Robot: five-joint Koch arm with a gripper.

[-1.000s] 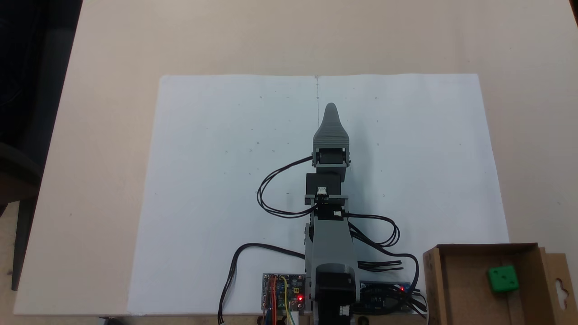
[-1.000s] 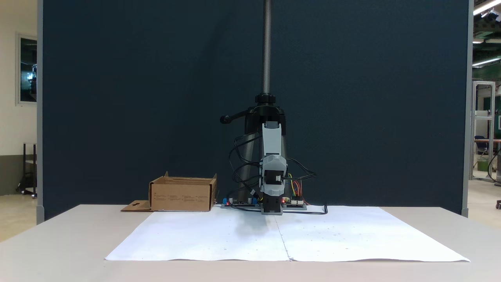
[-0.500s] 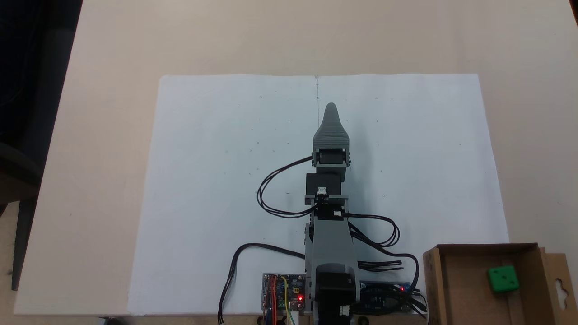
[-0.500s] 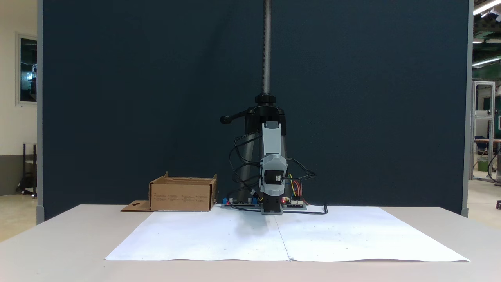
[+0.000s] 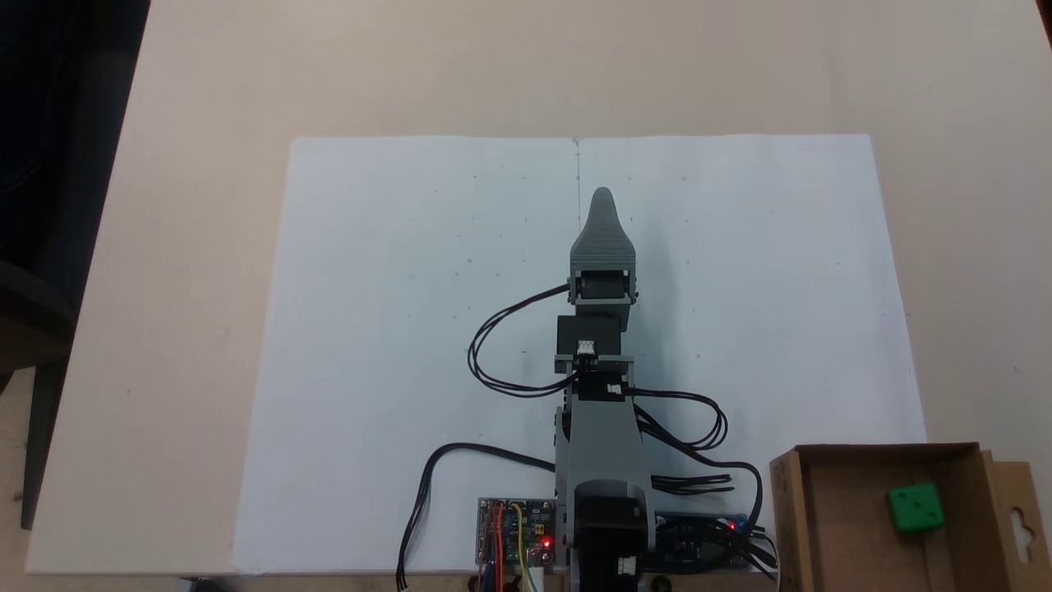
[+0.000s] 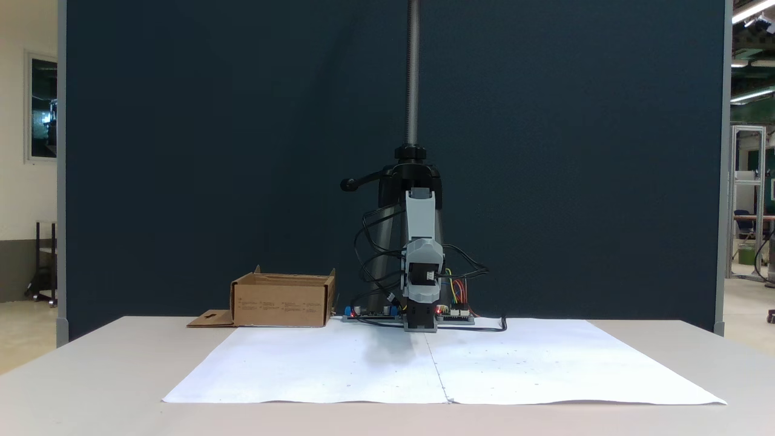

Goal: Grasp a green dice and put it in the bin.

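Note:
The green dice point(image 5: 915, 507) lies inside the bin point(image 5: 879, 451), a brown cardboard box at the lower right of a fixed view from above. Its flap with the hang-hole point(image 5: 1022, 526) sticks out to the right. From the front, the bin point(image 6: 281, 301) stands left of the arm's base. My gripper point(image 5: 602, 197) points away from the base over the middle of the white paper, far from the bin. Only its grey upper jaw shows from above. From the front the gripper point(image 6: 421, 324) hangs low just above the paper, and its jaws cannot be told apart.
White paper sheets point(image 5: 394, 329) cover the table's middle. Circuit boards point(image 5: 516, 530) with red lights and looping black cables point(image 5: 493, 362) sit around the arm's base. A camera stand pole point(image 6: 413, 72) and a dark partition point(image 6: 212, 151) rise behind the arm.

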